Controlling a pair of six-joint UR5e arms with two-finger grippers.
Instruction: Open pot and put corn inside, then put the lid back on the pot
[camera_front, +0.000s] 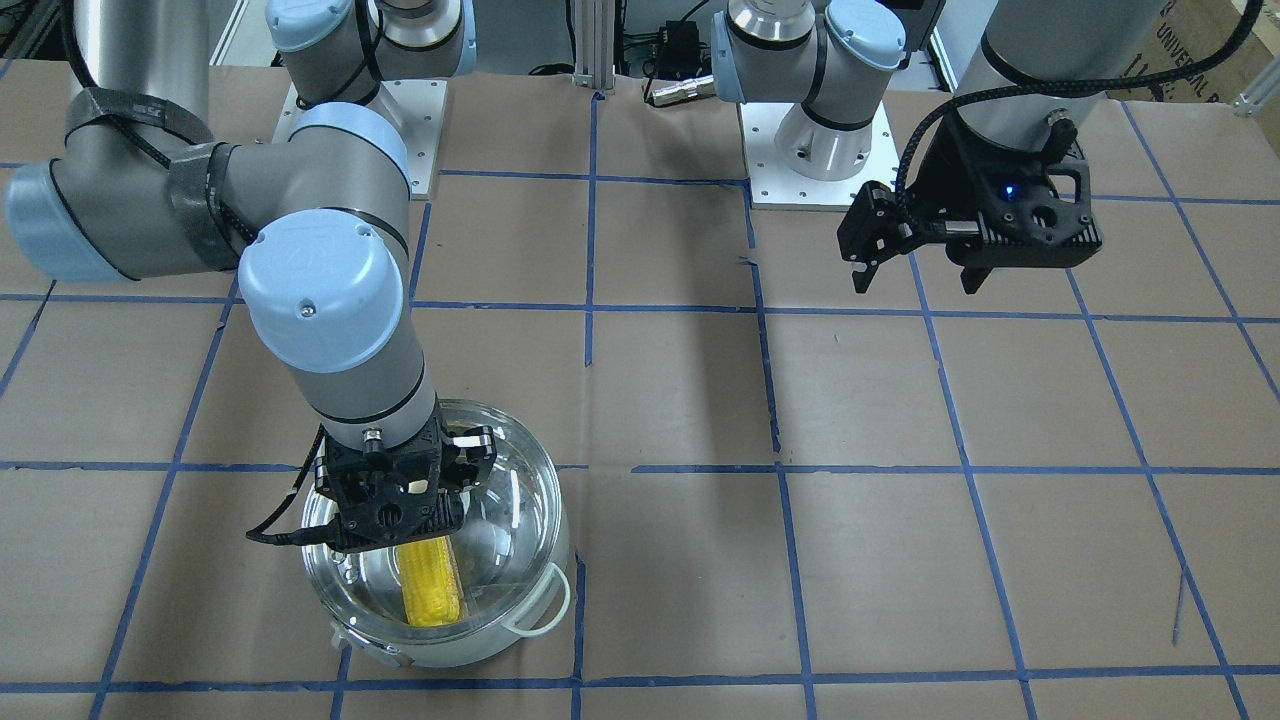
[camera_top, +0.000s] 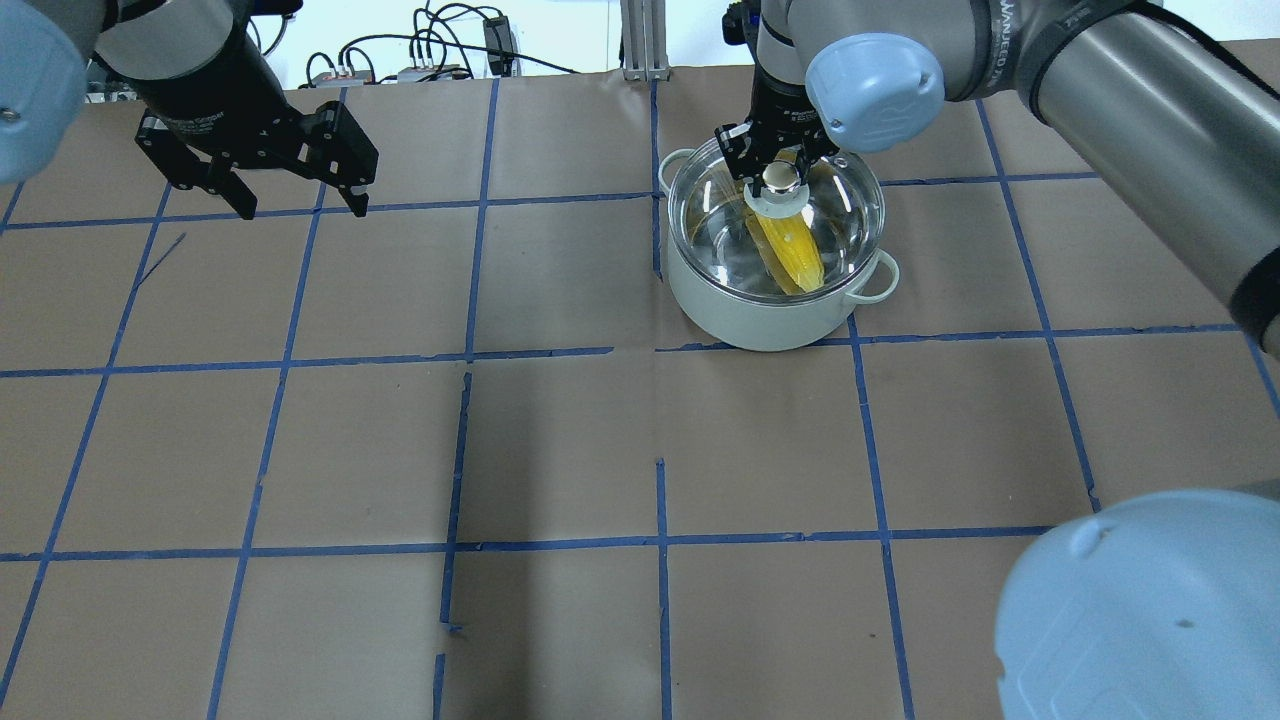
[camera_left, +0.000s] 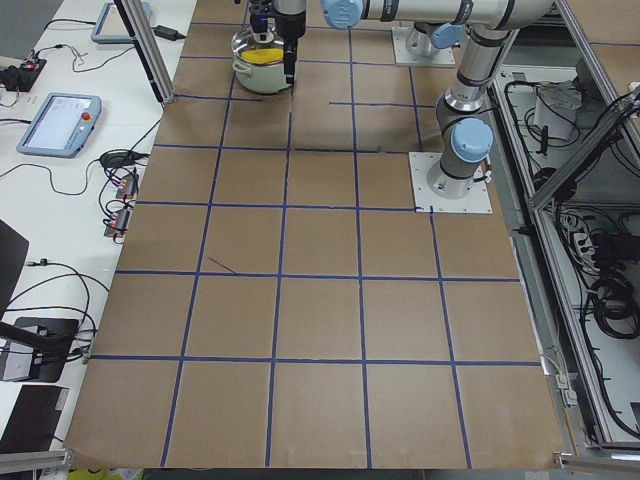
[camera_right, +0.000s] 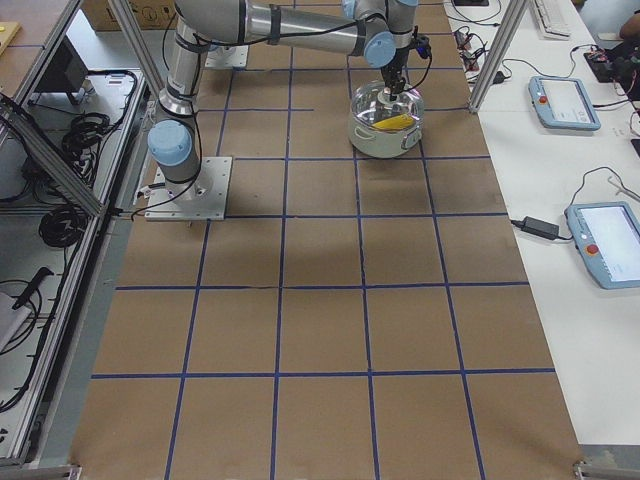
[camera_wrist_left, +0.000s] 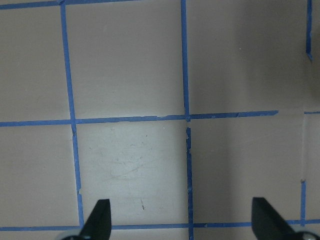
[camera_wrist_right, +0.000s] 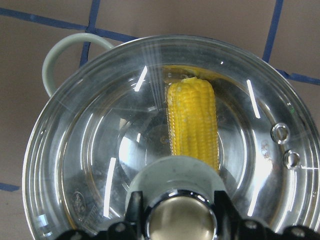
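Looking at this one, I'd say the job is basically at its last beat. The pot (camera_top: 760, 315) sits toward the far edge of the surface (camera_top: 560, 450), on the robot's right half. The corn (camera_top: 790, 250) is inside it, lying flat on the bottom, and the lid (camera_top: 850, 215) is on top.

The right hand (camera_top: 780, 178) is straight above the middle of the lid. In the wrist view its two fingers are narrowed onto either side of the knob (camera_top: 782, 190), so I read it as gripping the lid. The glass looks centred on the rim all the way round, though I can't swear it's fully seated on the side the arm hides.

The corn's long axis runs from under the knob out toward the pot wall on the side away from the robot, well below the glass, so it shouldn't prop the lid up.

What matters for the next move is that the knob is directly under the right hand. Letting go and lifting straight up should be all it takes, and any sideways drag could slide the lid off centre.

The left hand (camera_top: 300, 205) is spread wide, holding nothing. It hangs over bare surface near the middle of the table, well apart from the pot, so the right arm is clearly the one to finish.
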